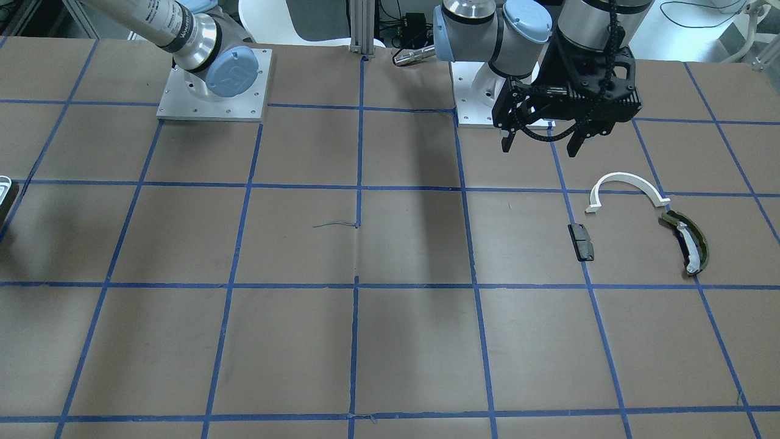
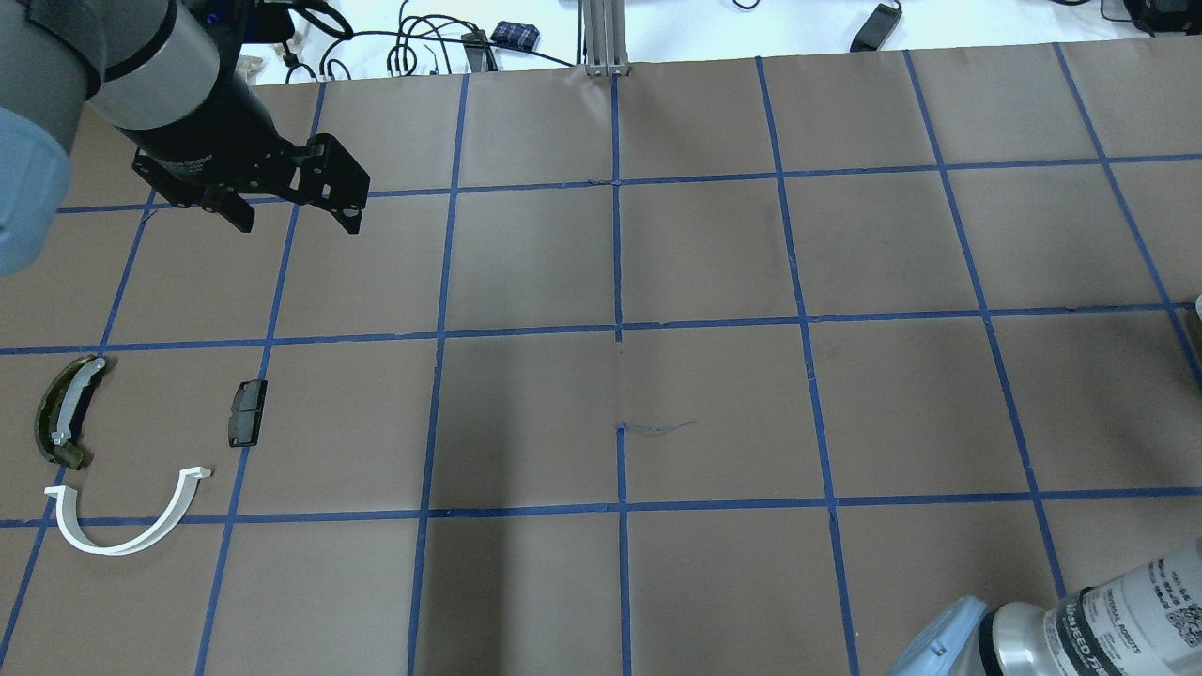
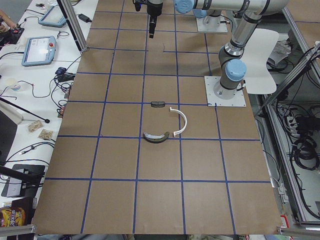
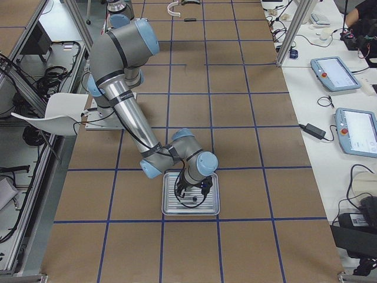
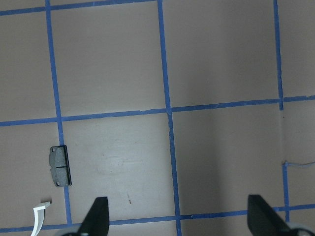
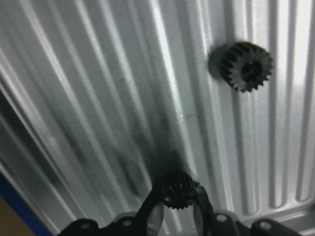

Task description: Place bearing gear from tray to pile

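In the right wrist view my right gripper point(image 6: 177, 204) is closing on a small black bearing gear point(image 6: 176, 189) low over the ribbed metal tray point(image 6: 123, 98). A second black gear point(image 6: 241, 65) lies in the tray further off. The exterior right view shows this gripper point(image 4: 191, 193) inside the tray point(image 4: 166, 206). My left gripper point(image 1: 542, 143) is open and empty above the table, behind the pile: a white half-ring arc point(image 1: 627, 182), an olive curved shoe point(image 1: 688, 241) and a black pad point(image 1: 582, 242). The pad also shows in the left wrist view point(image 5: 59, 166).
Brown paper with a blue tape grid covers the table. The tray shows as a sliver at the front-facing view's left edge point(image 1: 5, 186). The arm bases point(image 1: 213, 85) stand at the robot's side. Tablets and cables lie on a side bench point(image 4: 336, 73).
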`<act>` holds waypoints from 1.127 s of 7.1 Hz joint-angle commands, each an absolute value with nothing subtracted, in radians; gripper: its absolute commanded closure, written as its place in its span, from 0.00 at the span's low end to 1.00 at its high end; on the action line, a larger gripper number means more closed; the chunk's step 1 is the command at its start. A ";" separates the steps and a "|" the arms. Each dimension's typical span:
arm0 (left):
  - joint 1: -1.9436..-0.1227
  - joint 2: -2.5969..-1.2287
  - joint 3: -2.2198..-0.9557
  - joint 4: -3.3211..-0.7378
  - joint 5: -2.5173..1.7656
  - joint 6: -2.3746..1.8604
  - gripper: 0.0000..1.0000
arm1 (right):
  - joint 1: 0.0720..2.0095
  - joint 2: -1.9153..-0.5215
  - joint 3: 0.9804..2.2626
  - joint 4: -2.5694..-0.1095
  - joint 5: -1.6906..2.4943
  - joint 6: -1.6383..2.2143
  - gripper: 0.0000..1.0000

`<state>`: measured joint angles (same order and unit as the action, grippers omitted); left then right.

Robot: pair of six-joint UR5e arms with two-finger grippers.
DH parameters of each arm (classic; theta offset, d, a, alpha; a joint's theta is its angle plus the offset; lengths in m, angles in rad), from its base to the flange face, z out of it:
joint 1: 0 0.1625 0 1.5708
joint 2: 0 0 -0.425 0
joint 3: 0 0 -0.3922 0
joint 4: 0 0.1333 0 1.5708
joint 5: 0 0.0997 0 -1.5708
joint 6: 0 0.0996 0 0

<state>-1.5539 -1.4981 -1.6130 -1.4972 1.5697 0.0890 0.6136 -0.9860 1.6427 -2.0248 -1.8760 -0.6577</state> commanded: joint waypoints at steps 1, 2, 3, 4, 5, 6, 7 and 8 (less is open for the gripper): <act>-1.554 -1.499 -1.615 -1.499 1.569 0.089 0.00 | 0.614 -0.994 1.637 -2.019 -1.878 -0.655 1.00; -1.554 -1.499 -1.614 -1.497 1.569 0.089 0.00 | 0.614 -1.014 1.629 -2.016 -1.876 -0.655 1.00; -1.554 -1.499 -1.614 -1.497 1.569 0.089 0.00 | 0.621 -1.044 1.629 -2.011 -1.873 -0.655 1.00; -1.554 -1.499 -1.614 -1.497 1.569 0.089 0.00 | 0.641 -1.090 1.631 -1.976 -1.855 -0.650 1.00; -1.554 -1.499 -1.614 -1.497 1.569 0.089 0.00 | 0.710 -1.139 1.631 -1.933 -1.826 -0.582 1.00; -1.554 -1.499 -1.615 -1.497 1.569 0.089 0.00 | 0.813 -1.191 1.638 -1.930 -1.825 -0.521 1.00; -1.554 -1.499 -1.615 -1.497 1.571 0.089 0.00 | 0.907 -1.219 1.647 -1.931 -1.787 -0.505 1.00; -1.554 -1.499 -1.615 -1.497 1.571 0.089 0.00 | 0.978 -1.220 1.652 -1.930 -1.772 -0.444 1.00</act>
<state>-1.5540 -1.4987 -1.6151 -1.4972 1.5702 0.0890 0.8761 -1.2017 1.6444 -1.9329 -1.7984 -0.5066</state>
